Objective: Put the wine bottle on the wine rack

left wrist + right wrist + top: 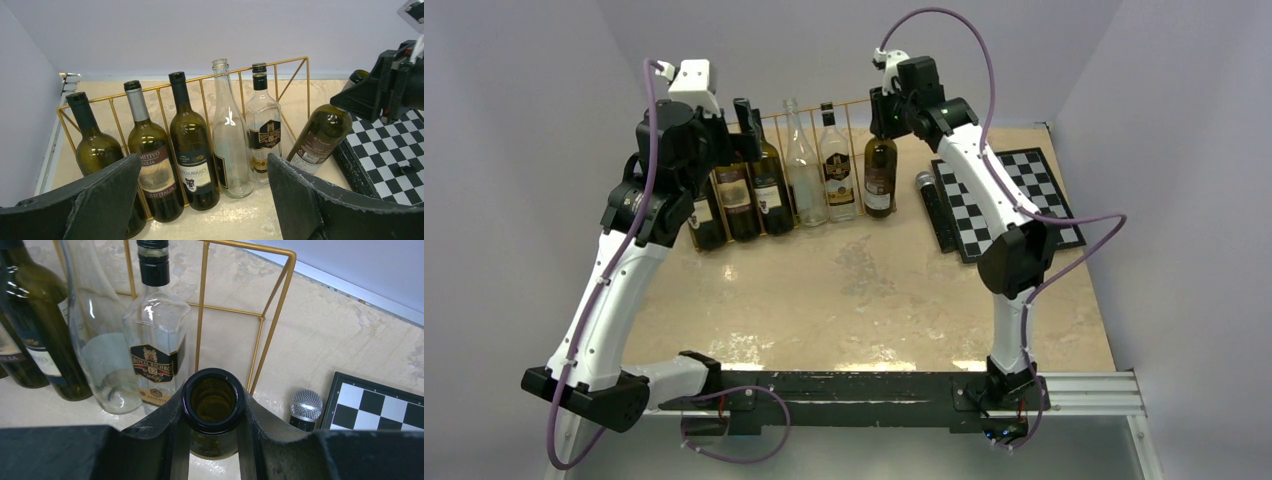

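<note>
The wine bottle (880, 175) is dark olive glass with a pale label and an open mouth (213, 399). My right gripper (890, 108) is shut on its neck from above, fingers on both sides of the neck (213, 407). In the left wrist view the bottle (320, 135) leans, its base low by the right end of the gold wire wine rack (856, 103) (280, 62) (260, 315). The last slot's wires stand just behind it. My left gripper (736, 130) hovers open over the rack's left half, nothing between its fingers (202, 167).
Several bottles stand along the rack: three dark wine bottles (192, 150), a clear one (230, 150) and a whisky bottle (263, 130). Right of the held bottle lie a microphone (927, 190) (305, 407) and a black-and-white chessboard (1014, 200). Walls close in the back and sides.
</note>
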You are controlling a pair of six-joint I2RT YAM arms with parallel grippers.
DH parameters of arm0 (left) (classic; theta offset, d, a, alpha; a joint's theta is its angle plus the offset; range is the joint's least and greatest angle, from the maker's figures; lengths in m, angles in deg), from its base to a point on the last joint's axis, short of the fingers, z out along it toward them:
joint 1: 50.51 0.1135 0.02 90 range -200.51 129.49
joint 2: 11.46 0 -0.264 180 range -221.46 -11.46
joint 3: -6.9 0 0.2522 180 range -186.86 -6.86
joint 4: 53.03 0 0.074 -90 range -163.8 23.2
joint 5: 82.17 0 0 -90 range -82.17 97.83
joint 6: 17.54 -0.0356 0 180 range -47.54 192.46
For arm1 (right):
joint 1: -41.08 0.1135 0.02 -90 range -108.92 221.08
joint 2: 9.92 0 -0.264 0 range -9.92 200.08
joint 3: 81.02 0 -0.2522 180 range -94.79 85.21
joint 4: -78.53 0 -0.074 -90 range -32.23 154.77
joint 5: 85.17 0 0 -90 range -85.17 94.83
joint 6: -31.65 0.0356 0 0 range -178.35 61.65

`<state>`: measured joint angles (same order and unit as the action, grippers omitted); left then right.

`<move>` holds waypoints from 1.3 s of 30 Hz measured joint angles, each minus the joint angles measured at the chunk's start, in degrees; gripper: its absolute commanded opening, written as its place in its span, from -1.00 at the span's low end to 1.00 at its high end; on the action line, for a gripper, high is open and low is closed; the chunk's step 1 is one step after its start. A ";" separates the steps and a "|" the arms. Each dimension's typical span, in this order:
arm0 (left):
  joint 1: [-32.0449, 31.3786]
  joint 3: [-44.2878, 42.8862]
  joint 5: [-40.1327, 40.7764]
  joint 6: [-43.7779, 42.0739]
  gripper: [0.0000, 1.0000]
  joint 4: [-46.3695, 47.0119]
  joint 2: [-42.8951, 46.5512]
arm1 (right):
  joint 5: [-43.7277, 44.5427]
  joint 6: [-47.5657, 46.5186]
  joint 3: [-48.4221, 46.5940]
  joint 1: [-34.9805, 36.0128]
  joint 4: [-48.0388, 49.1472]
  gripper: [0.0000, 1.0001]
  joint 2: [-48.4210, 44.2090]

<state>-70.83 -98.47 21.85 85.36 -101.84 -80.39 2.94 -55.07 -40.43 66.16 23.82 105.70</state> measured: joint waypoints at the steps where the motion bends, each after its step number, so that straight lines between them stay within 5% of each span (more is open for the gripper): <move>1: 0.17 0.00 -0.15 0.02 0.98 -0.04 -0.11 | 0.09 -0.13 -0.42 0.00 0.22 -1.00 0.96; 12: 1.97 0.15 -1.38 1.62 0.98 -0.13 -0.15 | 1.16 -1.22 -0.13 0.00 2.97 -1.00 2.97; 17: 2.36 0.61 -2.36 2.64 0.98 -0.20 -0.17 | 1.16 -1.42 -0.07 0.04 3.37 -0.50 3.30; 24: 2.67 0.85 -3.23 3.06 0.98 -0.09 -0.17 | 0.83 -1.29 0.39 0.04 6.08 -0.15 4.37; 39: 3.19 1.53 -3.58 4.04 0.98 -0.20 -0.35 | 1.33 -1.09 2.23 -0.07 11.47 -0.24 9.79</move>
<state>-67.64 -96.94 18.27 89.41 -102.04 -80.74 4.27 -56.16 -38.20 66.10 35.30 115.49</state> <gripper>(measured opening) 0.992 0.385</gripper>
